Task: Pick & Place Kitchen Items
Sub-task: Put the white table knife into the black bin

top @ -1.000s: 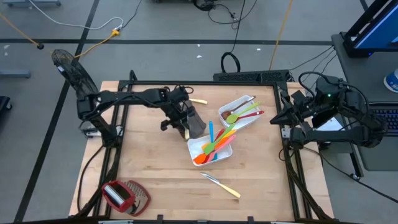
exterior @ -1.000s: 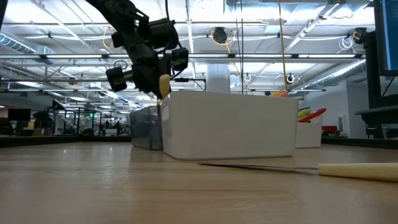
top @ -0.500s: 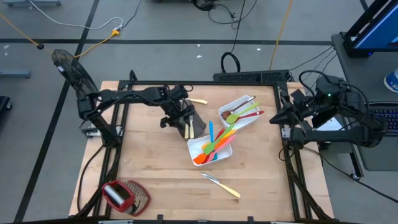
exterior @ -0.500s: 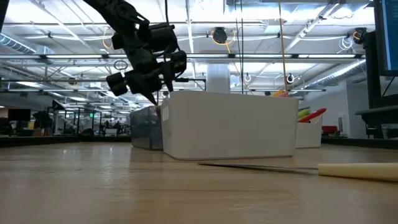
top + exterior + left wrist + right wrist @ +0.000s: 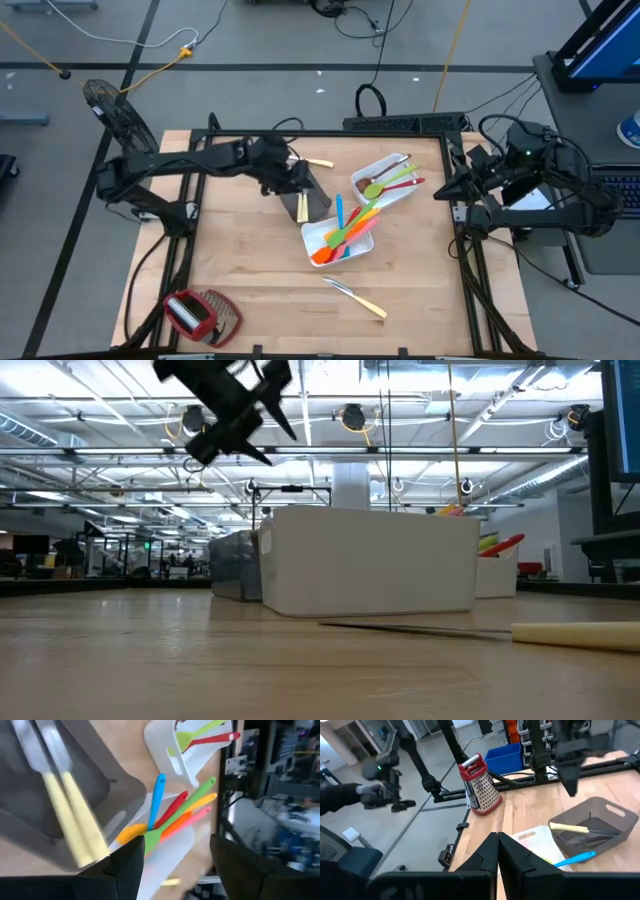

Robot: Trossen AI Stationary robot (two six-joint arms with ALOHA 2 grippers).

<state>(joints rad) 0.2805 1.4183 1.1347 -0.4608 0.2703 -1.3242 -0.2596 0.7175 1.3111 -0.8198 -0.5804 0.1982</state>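
My left gripper (image 5: pixel 296 181) hangs open above the far left end of the grey-brown tray (image 5: pixel 322 199), touching nothing; the low view shows it high over the table (image 5: pixel 279 446). Two pale-handled cutlery pieces (image 5: pixel 70 822) lie tilted in that tray. Right of it, a white tray (image 5: pixel 318 237) holds orange, pink, green, red and blue utensils (image 5: pixel 348 230). A second white tray (image 5: pixel 381 170) at the far right holds green and red utensils (image 5: pixel 398 180). My right gripper (image 5: pixel 440 193) waits shut at the table's right edge.
A pale-handled knife (image 5: pixel 357 298) lies on the bare wood near the front edge. Another pale-handled piece (image 5: pixel 319 163) lies by the far edge. A red-and-mesh grater (image 5: pixel 200 314) sits at the near left corner. A black frame (image 5: pixel 330 134) borders the table.
My left gripper has opened and let go of a pale-handled cutlery piece, which now lies in the grey-brown tray. The gripper has then risen well clear of the tray and drawn back a little toward the table's far left, rolling as it went.
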